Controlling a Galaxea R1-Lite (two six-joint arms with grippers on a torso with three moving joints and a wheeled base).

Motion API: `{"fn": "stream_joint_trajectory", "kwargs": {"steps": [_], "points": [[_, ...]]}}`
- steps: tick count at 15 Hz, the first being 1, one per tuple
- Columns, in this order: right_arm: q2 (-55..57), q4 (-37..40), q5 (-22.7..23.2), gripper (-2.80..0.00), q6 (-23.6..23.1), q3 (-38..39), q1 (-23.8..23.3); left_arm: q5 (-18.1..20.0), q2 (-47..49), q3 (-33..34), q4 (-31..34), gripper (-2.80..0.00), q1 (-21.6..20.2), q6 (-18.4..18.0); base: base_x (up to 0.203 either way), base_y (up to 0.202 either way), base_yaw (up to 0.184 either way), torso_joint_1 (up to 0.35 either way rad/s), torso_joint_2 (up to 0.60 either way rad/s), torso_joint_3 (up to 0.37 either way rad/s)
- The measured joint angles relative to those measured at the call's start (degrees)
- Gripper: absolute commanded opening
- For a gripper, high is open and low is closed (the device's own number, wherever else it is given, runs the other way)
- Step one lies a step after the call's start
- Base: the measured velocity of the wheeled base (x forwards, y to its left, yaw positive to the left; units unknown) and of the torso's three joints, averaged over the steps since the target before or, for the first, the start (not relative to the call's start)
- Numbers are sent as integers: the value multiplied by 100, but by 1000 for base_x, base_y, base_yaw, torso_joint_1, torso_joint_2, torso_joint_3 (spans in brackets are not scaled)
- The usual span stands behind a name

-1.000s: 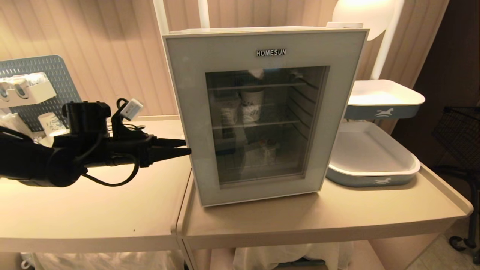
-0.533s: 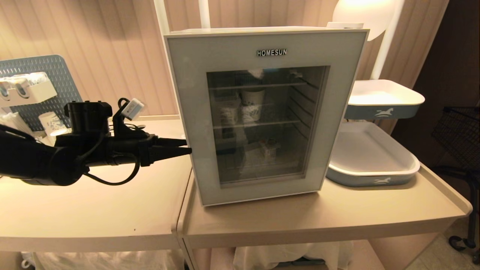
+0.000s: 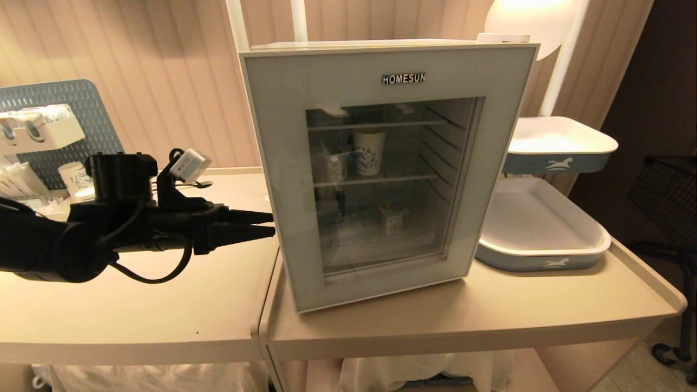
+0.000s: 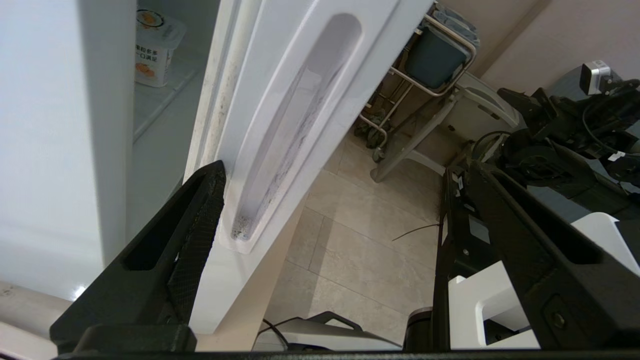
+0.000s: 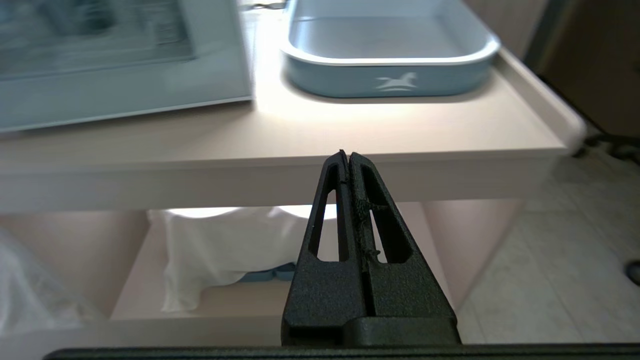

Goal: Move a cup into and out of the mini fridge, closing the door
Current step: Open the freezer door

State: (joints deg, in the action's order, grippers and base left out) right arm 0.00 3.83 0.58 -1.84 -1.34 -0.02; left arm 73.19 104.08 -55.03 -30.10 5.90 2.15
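Observation:
The white mini fridge [image 3: 381, 44] stands on the right table. Its grey-blue door [image 3: 283, 163] with dark glass is ajar at the left edge. Through the glass a white cup [image 3: 369, 152] with a blue pattern stands on the middle wire shelf. My left gripper [image 3: 272, 224] reaches in level from the left and is open at the door's left edge. In the left wrist view the left gripper [image 4: 340, 172] straddles the door's edge with its recessed handle [image 4: 295, 125]. One finger [image 4: 200, 225] lies in the gap against the fridge body [image 4: 60, 125]. My right gripper [image 5: 348, 155] hangs shut below the table's front edge.
A small carton [image 3: 392, 216] sits on the fridge's lower shelf. Two blue-and-white trays [image 3: 539, 256] [image 3: 561, 158] are stacked right of the fridge. A blue pegboard [image 3: 65, 103] with another cup [image 3: 73, 177] stands at the far left. A black wire cart [image 3: 670, 190] is at the right.
The door's left edge has swung a little outward, opening a gap to the fridge body. My left gripper has shifted slightly back with it. The right arm has kept still.

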Motion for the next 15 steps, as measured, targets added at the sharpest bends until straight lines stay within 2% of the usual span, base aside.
{"fn": "stream_joint_trajectory", "kwargs": {"steps": [6,15], "points": [[0,2,2,-280,2,0,2,26,-462,490,-33,0,286,-2,0,0,0,0,0,0],[0,2,2,-280,2,2,2,4,-1758,1391,-44,0,1454,-15,0,0,0,0,0,0]]}}
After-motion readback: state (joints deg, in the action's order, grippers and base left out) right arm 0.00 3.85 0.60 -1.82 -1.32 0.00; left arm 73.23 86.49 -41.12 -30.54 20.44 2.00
